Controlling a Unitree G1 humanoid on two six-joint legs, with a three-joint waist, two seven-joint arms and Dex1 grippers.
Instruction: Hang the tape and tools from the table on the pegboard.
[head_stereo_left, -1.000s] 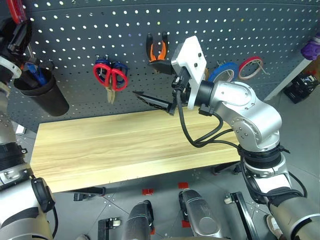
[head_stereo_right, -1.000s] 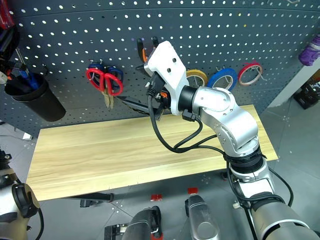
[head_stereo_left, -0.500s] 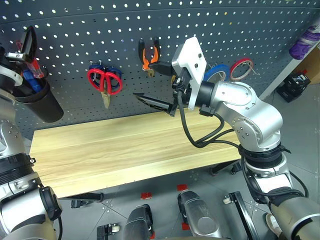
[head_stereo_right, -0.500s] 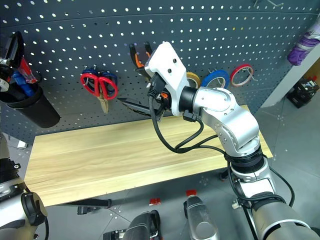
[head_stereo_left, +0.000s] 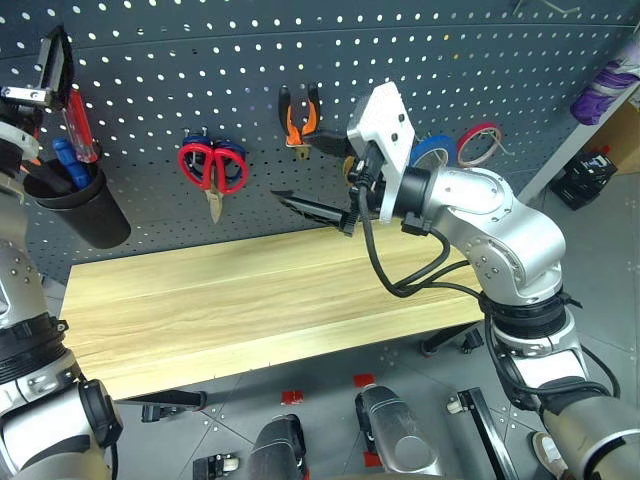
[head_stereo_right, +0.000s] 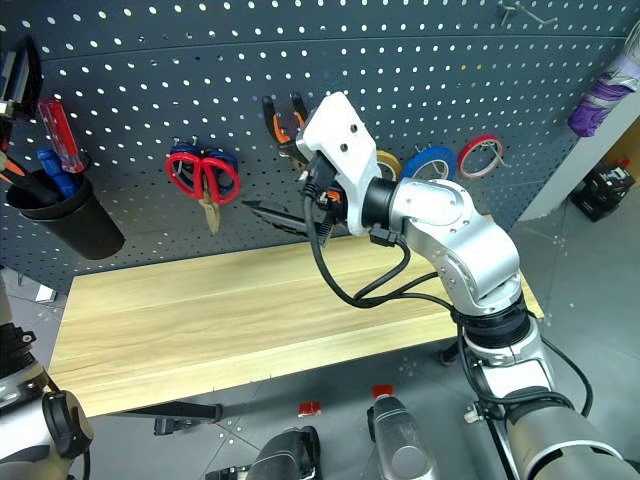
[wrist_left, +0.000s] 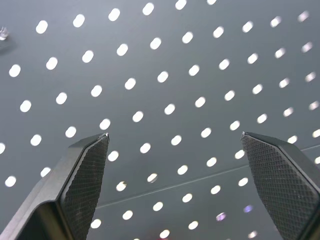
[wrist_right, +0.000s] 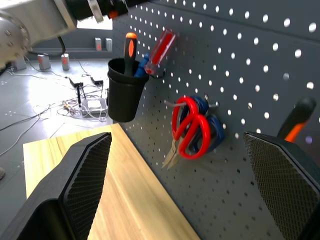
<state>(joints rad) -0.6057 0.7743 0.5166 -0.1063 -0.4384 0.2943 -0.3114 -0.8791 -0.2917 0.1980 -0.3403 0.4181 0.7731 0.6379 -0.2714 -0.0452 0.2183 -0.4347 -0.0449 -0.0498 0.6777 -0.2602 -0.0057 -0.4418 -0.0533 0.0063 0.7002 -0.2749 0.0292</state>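
On the pegboard (head_stereo_left: 180, 70) hang the red-handled scissors (head_stereo_left: 212, 167), the orange-and-black pliers (head_stereo_left: 298, 114) and the blue tape (head_stereo_left: 434, 148), which is partly behind my right arm. The red-handled screwdriver (head_stereo_left: 78, 124) stands tilted in a black cup (head_stereo_left: 80, 207) on the board. My left gripper (wrist_left: 174, 135) is open just above that cup, facing bare pegboard with nothing between its fingers. Beside the scissors, my right gripper (head_stereo_left: 292, 200) hovers open and empty over the table (head_stereo_left: 250, 290), pointing left.
A red tape ring (head_stereo_left: 478, 142) and a yellow roll (head_stereo_right: 389, 160) hang near the blue tape. Blue-handled scissors (wrist_right: 212, 127) sit behind the red pair. The cup also holds orange (wrist_right: 130, 46) and blue screwdrivers. A purple object (head_stereo_left: 600, 92) sits at far right.
My left gripper opened and let go of the red screwdriver, which now rests in the cup, then drew back a little. The right arm stayed put. The camera shifted.
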